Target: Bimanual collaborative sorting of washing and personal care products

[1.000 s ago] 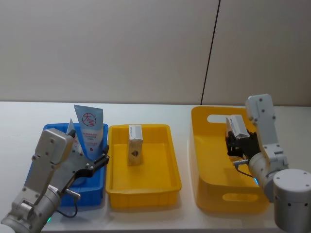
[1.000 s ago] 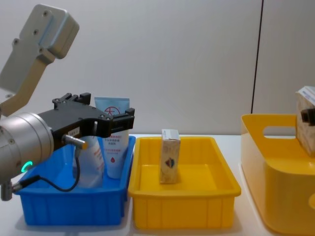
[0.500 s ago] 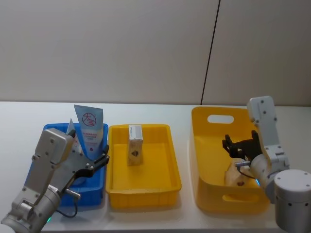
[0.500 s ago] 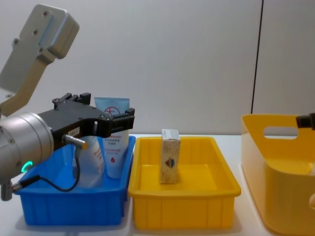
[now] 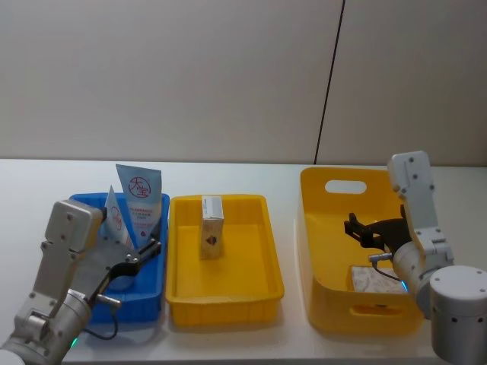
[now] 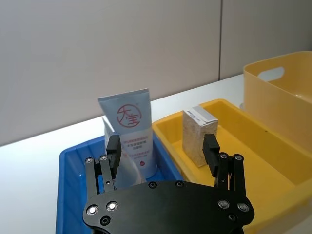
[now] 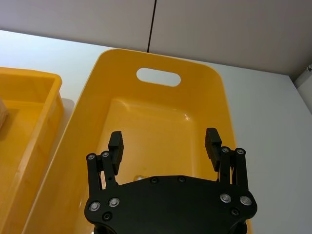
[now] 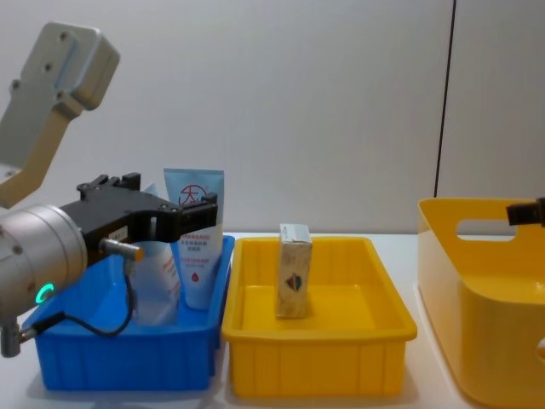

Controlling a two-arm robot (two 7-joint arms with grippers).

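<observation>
Sorting seems partly done: tubes [image 5: 139, 199] stand in the blue tray [image 5: 144, 306], a carton [image 5: 211, 226] in the yellow tray [image 5: 224, 315], and a second carton [image 5: 370, 279] lies in the bin [image 5: 319, 251]. The left gripper [image 6: 163, 145] near the tubes and the right gripper [image 7: 164, 139] above the bin are both open and empty.

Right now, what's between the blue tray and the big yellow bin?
A shallow yellow tray sits there, with a small carton standing in it, as the head view shows.

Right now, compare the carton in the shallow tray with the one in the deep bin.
The tray carton stands upright; the bin carton lies flat, below the open right gripper. The tray carton shows a dark diamond logo; the bin carton's cannot be made out. Both are small and cream.
</observation>
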